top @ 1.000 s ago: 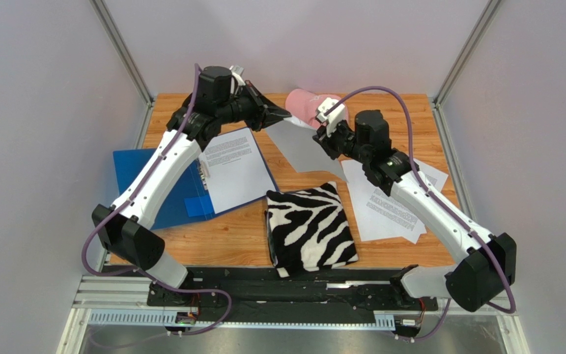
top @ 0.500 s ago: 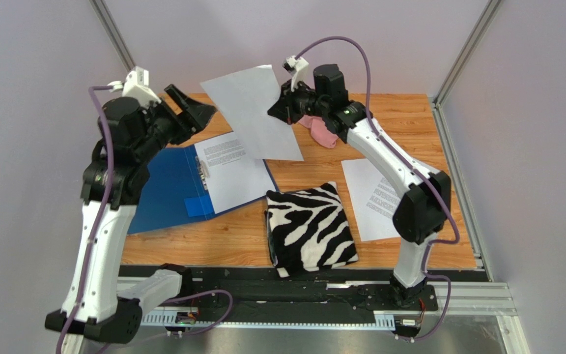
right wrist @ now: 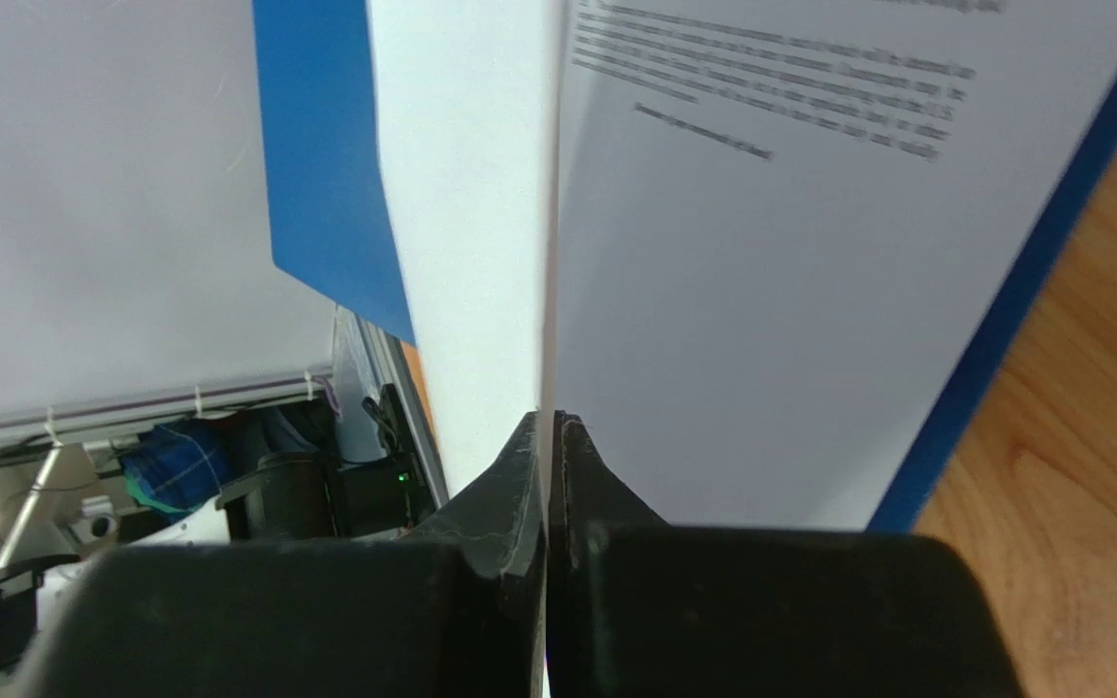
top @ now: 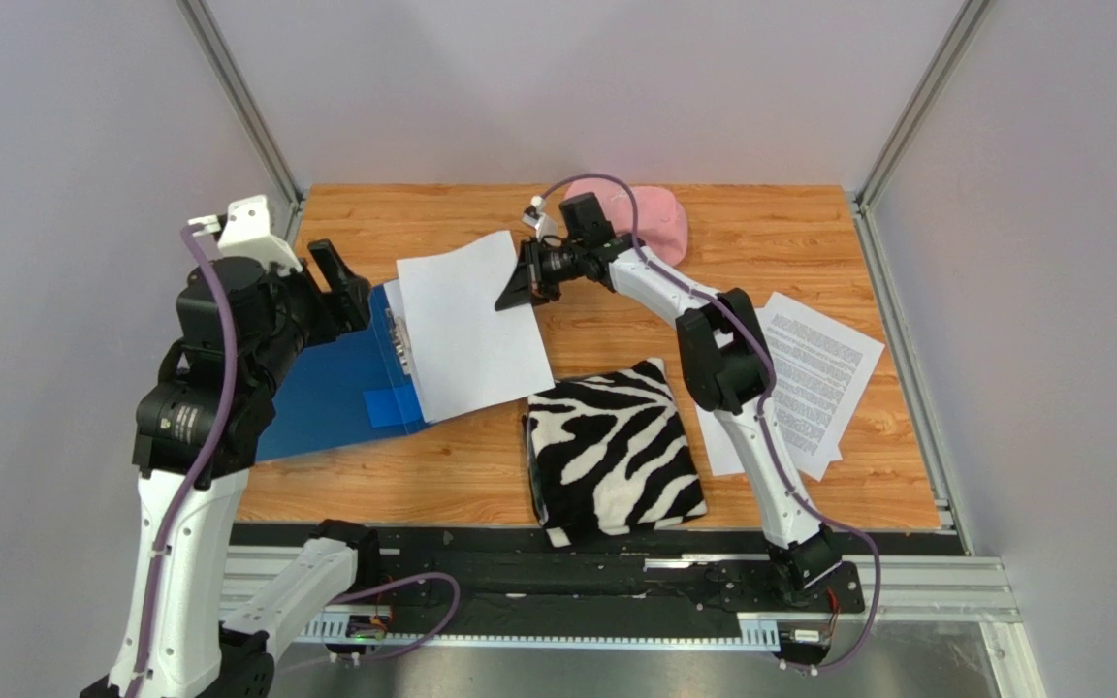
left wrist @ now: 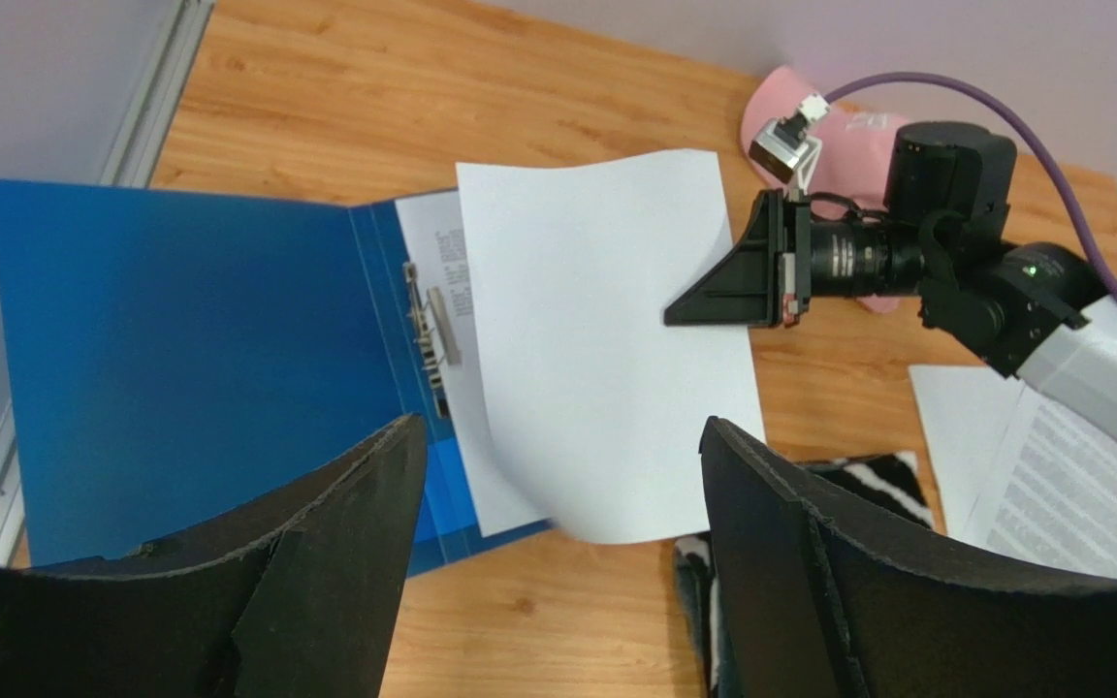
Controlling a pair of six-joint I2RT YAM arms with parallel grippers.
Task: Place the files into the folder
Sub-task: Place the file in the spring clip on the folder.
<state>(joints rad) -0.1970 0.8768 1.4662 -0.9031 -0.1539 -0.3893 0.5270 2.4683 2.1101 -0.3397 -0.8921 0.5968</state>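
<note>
Orange-brown wood table (top: 754,233), pale grey walls. The right gripper (top: 506,298), its arm stretched far forward-left, is clamped on the edge of a white sheet (top: 470,327) lying beyond its tips over the open blue folder (top: 320,390). The left gripper (top: 339,288) hovers above the folder, fingers spread; other printed files (top: 812,371) lie well to the right of the right gripper.

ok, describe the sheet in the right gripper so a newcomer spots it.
Find the open blue folder at the table's left. Over its right half hangs a white sheet, pinched at its right edge by the right gripper. Unlike the printed sheets lying flat at the far right, it shows a blank face and is bowed.
</note>
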